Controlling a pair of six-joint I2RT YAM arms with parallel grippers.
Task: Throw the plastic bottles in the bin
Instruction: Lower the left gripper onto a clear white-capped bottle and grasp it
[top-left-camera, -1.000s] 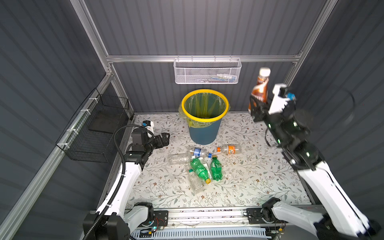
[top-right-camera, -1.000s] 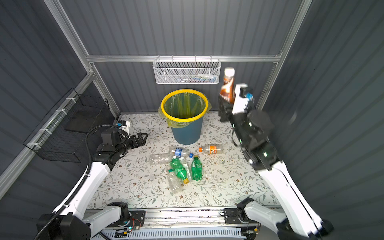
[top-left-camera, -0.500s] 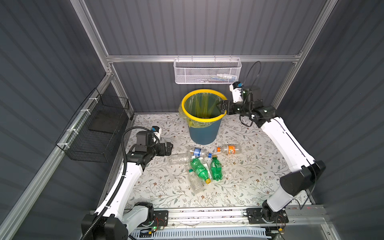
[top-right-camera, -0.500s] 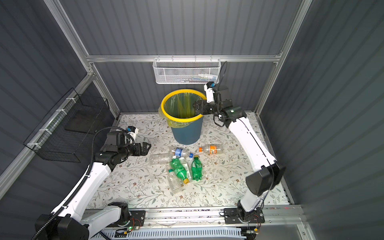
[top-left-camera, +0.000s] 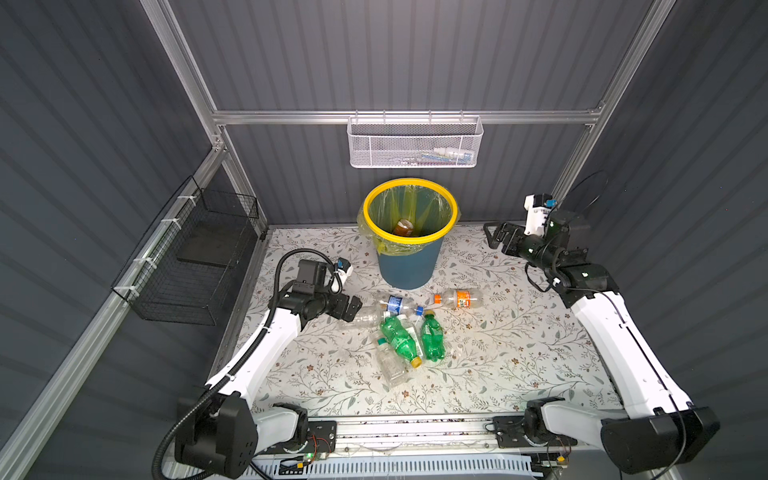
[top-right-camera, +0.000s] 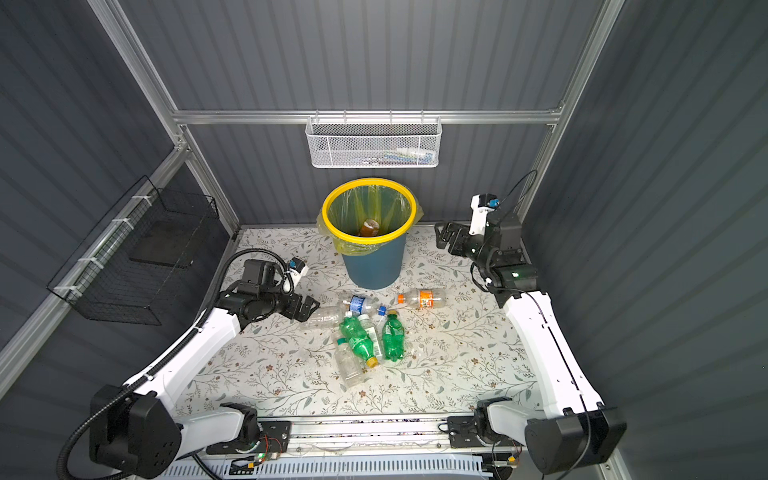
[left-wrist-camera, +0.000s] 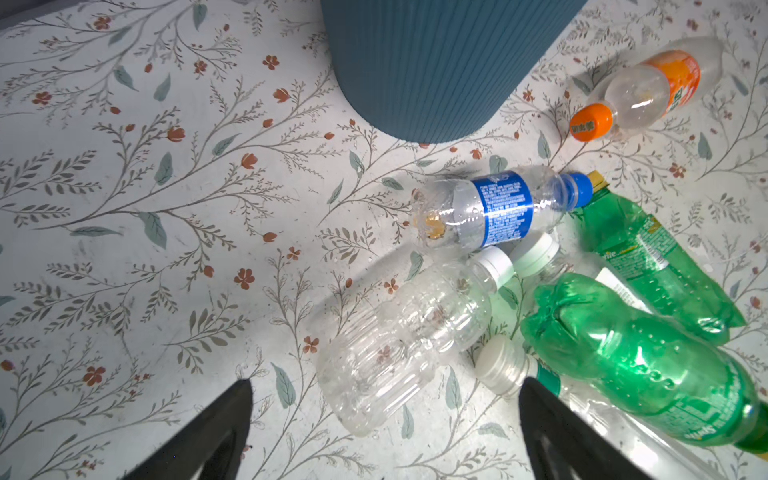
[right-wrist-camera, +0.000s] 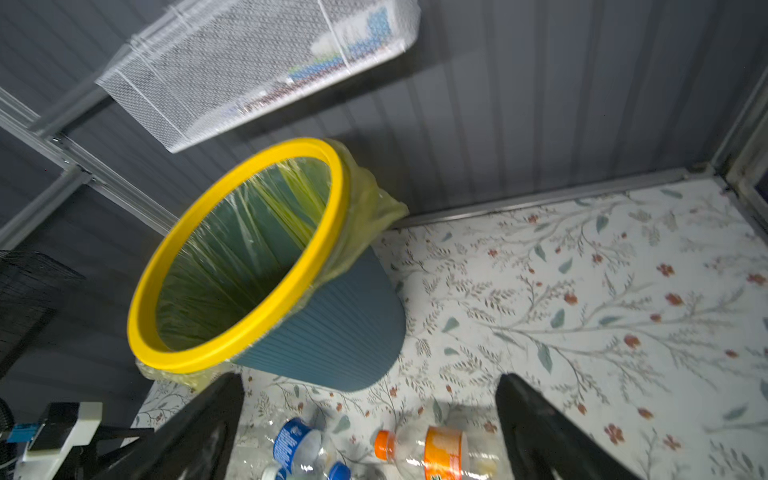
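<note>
Your left gripper (left-wrist-camera: 384, 388) hangs low over the floral mat (left-wrist-camera: 124, 216), jaws spread wide, nothing held. Just ahead of it, roughly centred between the finger lines, lies the clear ribbed bottle (left-wrist-camera: 399, 345), white cap pointing away; whether it is touched I cannot tell. Close beside one fingertip sits a second clear bottle (left-wrist-camera: 503, 368), and against that a crumpled green bottle (left-wrist-camera: 640, 357). Further out: the blue-labelled bottle (left-wrist-camera: 494, 212), another green bottle (left-wrist-camera: 660, 270), then the orange-labelled bottle (left-wrist-camera: 652, 83) and the bin (left-wrist-camera: 436, 70). In a top view a brown bottle (top-left-camera: 402, 227) lies inside the bin. Your right gripper (top-left-camera: 494, 237), equally wide and empty, is raised beside the bin's rim, well apart from the bottles on the mat. Risks, as judged: closing here may catch the neighbouring cap along with the ribbed bottle, or squeeze its thin round wall so that it squirts forward into its neighbours. A nudge could roll bottles against the bin's base, awkward to reach. Watch both arms converging near the bin.
</note>
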